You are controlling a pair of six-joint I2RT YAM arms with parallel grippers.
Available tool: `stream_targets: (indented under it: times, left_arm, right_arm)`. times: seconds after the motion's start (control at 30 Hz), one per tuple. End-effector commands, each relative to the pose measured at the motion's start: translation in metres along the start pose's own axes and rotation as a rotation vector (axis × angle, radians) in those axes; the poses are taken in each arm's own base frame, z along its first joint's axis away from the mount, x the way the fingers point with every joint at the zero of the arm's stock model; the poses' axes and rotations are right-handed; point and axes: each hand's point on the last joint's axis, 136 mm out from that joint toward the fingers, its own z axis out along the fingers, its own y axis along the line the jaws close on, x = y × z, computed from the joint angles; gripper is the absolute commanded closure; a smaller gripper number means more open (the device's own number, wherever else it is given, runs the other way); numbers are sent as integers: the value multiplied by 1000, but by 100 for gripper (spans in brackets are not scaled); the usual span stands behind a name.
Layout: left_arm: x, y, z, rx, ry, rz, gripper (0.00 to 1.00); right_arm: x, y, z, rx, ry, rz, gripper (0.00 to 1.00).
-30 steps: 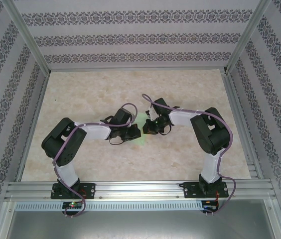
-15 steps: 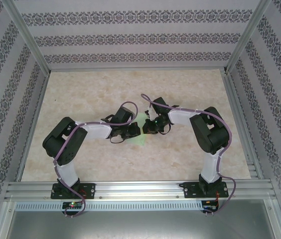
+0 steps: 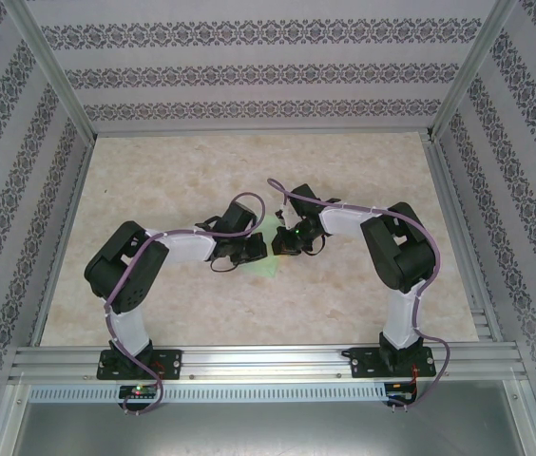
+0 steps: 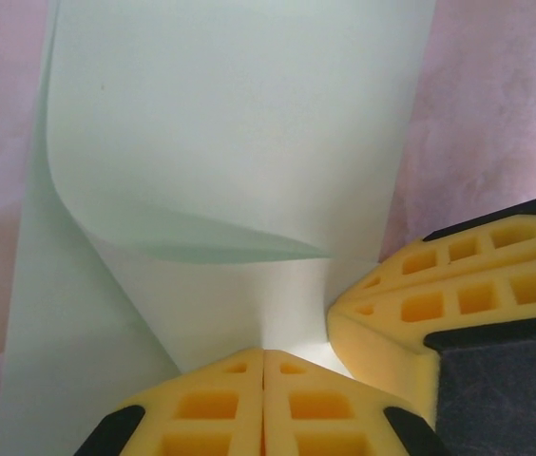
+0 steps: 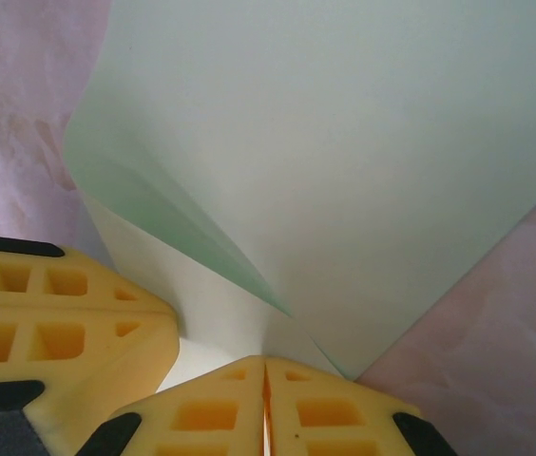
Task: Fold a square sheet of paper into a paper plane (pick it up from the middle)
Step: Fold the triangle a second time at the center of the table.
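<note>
Closest to the left wrist camera, the left gripper (image 4: 264, 366) is pressing its yellow foam fingers together, clamping the near edge of the sheet of paper (image 4: 249, 142). Just beside it, on its right, the right gripper (image 5: 266, 370) is doing the same, its jaws closed tight on the same part of the paper. From the two pinch points, the sheet is spreading out ahead of the jaws. It is looking thin, smooth and pale green, and whiter where it meets the fingers. Ahead and to the left of the left jaws, one layer is curling over in a soft flap, tapering to a point near the fingers. Beyond the paper, the pale marbled table (image 3: 201, 171) is lying underneath it.
</note>
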Motion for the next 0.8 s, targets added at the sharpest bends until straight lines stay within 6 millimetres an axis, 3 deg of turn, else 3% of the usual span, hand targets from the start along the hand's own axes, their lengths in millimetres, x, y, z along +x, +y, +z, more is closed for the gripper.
stream_targets:
  times: [0.0,0.2,0.33,0.77]
  left_arm:
    - [-27,-17,-13,25,-83,56,92]
    - [-28,-10,4,7,-36,29,92]
    - [-25,6,11,-32,-24,2,92]
    - [-34,44,8,0,-37,-27,89]
  right_arm:
    - [31,-56,24,197,97,52,91]
    - [31,-56,25,194,99,53,90]
    - [32,-56,25,194,100,55,91]
    - [43,-72,29,245,136,83,91]
